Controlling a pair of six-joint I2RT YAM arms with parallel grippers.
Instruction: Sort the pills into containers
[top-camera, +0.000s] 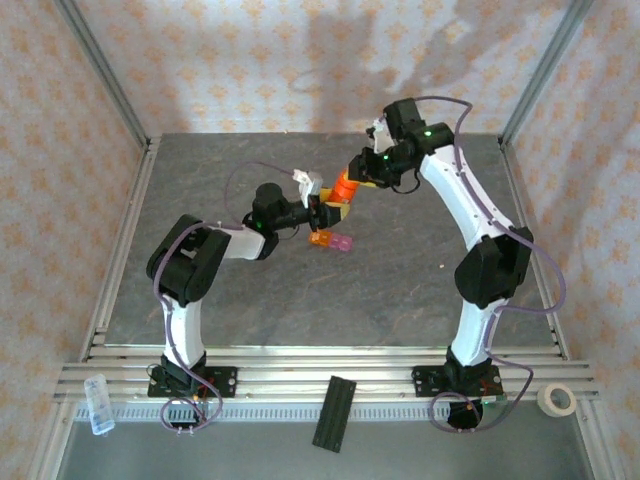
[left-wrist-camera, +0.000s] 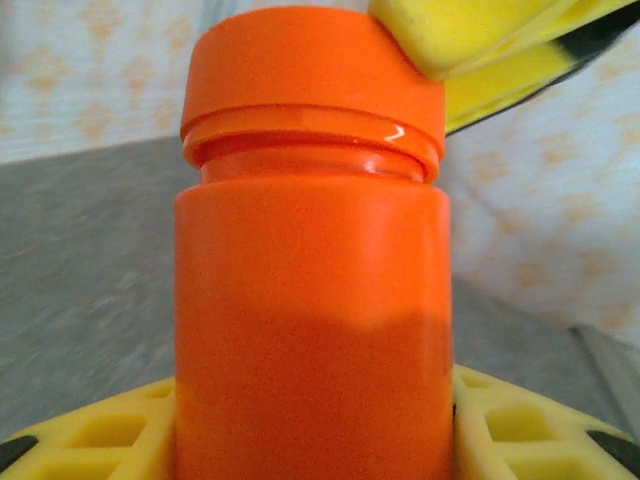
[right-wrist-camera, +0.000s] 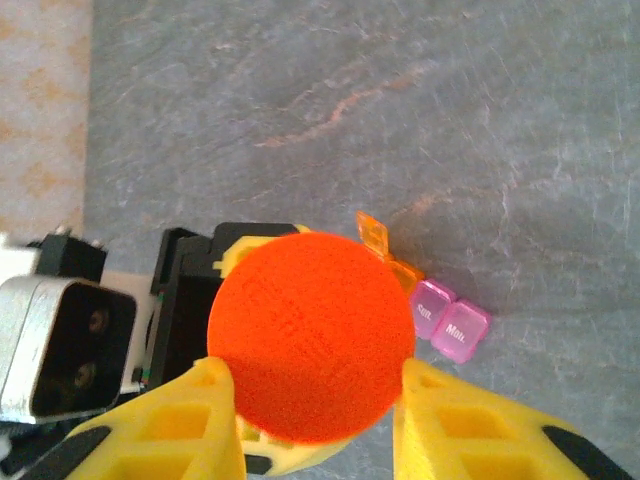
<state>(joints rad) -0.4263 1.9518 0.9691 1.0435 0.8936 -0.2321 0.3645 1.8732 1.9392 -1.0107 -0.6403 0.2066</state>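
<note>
Orange bottle (left-wrist-camera: 310, 330) was clamped in my left gripper (top-camera: 322, 208), and my right gripper (right-wrist-camera: 315, 365) was part shut at its cap (right-wrist-camera: 312, 335). Just near of them the pill box (right-wrist-camera: 440, 318) lay on the grey table (right-wrist-camera: 300, 100), its orange end leftmost.

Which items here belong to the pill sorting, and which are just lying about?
In use: orange bottle; cap; pill-cell strip.
Lying about: tape roll; black bar; clear plastic piece.
</note>
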